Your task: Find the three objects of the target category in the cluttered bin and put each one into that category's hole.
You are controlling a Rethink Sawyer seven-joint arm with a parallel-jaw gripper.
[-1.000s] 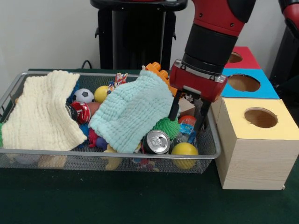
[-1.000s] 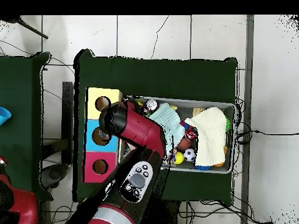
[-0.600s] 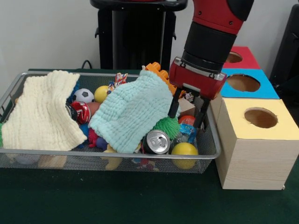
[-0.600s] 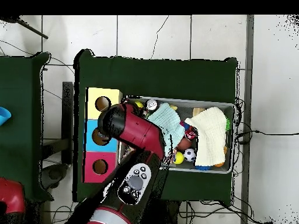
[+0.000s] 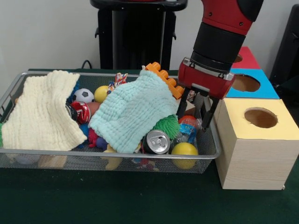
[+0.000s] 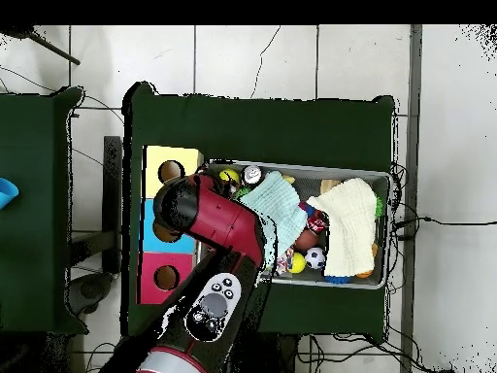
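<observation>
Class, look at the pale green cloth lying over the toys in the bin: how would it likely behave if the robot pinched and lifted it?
The pale green cloth drapes over the toys beneath, so it is probably floppy and would hang limp. It looks light. Lifting it may drag the green spiky ball at its edge.

No legible text, brand, number or sign in either view; the red can (image 5: 82,112) and the wrapper (image 5: 120,79) in the wire bin (image 5: 107,158) carry printed markings, too small to read; box faces bear none.
</observation>
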